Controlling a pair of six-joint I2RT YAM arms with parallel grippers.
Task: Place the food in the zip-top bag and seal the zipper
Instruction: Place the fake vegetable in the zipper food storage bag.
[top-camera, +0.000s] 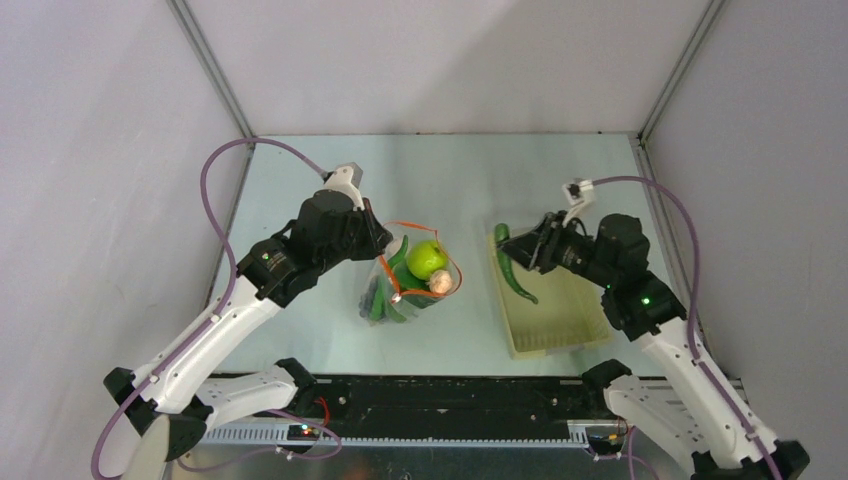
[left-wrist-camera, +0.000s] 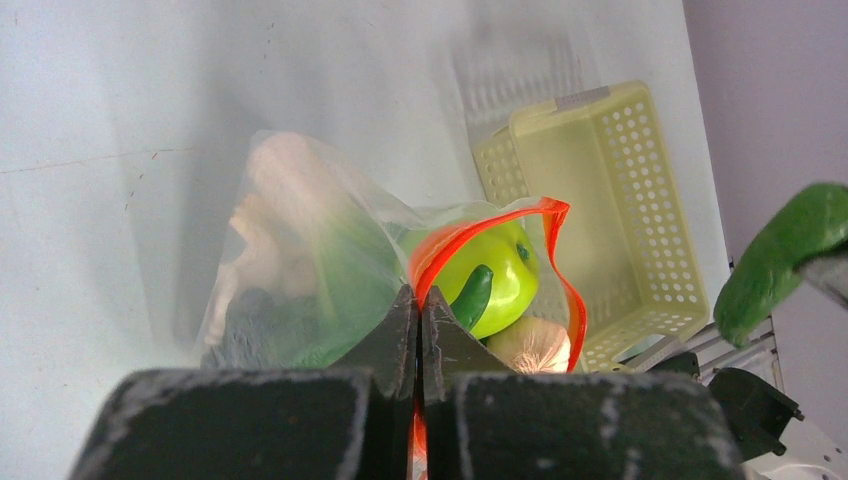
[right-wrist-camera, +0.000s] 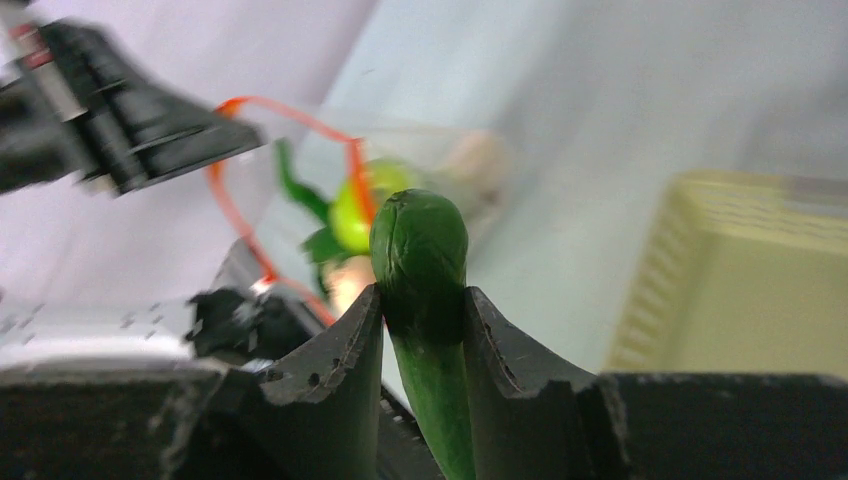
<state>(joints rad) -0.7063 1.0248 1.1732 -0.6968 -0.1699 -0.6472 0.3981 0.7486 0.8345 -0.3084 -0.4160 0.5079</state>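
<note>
The clear zip-top bag (top-camera: 405, 290) stands open at mid-table, its orange-red zipper (top-camera: 455, 268) curving round the mouth. Inside show a green apple (top-camera: 427, 259), a mushroom (top-camera: 439, 283), leafy greens and something dark. My left gripper (top-camera: 385, 252) is shut on the zipper strip (left-wrist-camera: 432, 262) at the bag's left rim, with the apple (left-wrist-camera: 505, 280) just beyond the jaws. My right gripper (top-camera: 530, 246) is shut on the long green pepper (top-camera: 512, 272) near its upper end (right-wrist-camera: 420, 240), holding it above the basket's left edge, right of the bag.
A pale yellow perforated basket (top-camera: 560, 325) sits right of the bag, under the right gripper. Grey walls and metal frame posts enclose the table. The black rail with the arm bases runs along the near edge.
</note>
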